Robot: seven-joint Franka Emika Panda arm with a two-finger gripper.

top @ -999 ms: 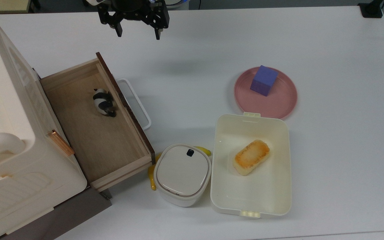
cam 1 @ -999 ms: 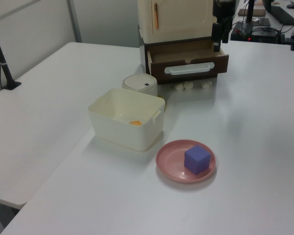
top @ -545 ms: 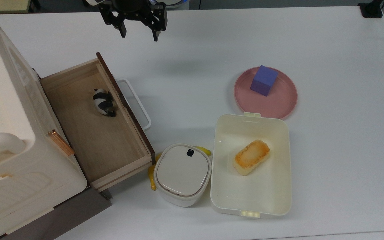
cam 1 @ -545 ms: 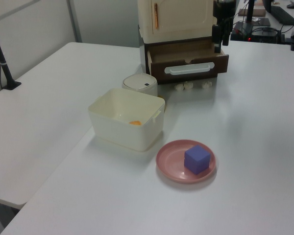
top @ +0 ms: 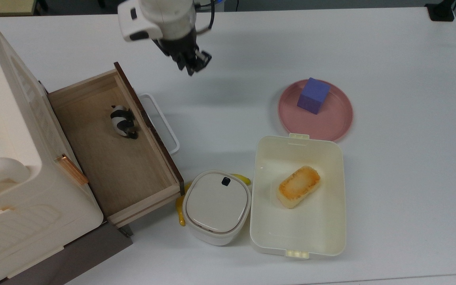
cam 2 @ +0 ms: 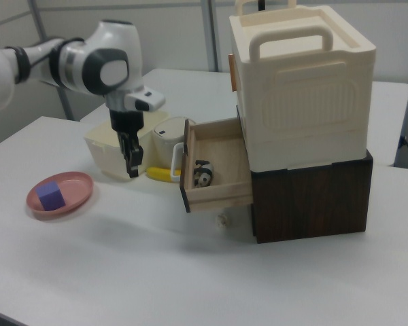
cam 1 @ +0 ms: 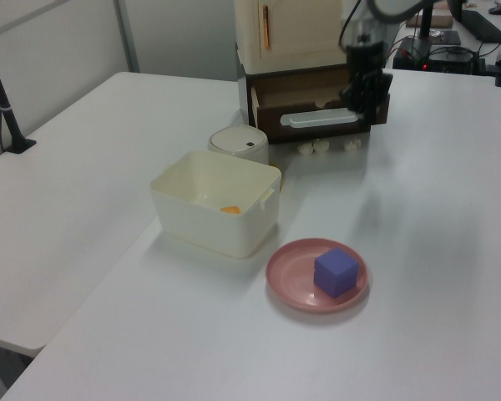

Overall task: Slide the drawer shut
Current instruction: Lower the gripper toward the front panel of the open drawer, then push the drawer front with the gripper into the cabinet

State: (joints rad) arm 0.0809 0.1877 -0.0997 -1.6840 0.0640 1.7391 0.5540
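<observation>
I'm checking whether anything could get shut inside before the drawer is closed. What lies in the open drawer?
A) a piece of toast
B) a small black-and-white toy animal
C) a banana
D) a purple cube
B: the top view shows a small black-and-white toy animal lying on the wooden floor of the open drawer, near its dark front panel.

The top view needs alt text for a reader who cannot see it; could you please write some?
A wooden drawer stands pulled open from a cream cabinet, with a small black-and-white figure inside it, and the robot's gripper hangs over the white table beyond the drawer's far corner. To the top view's right are a lidded cream container, an open lunch box and a purple cube on a pink plate.
</observation>
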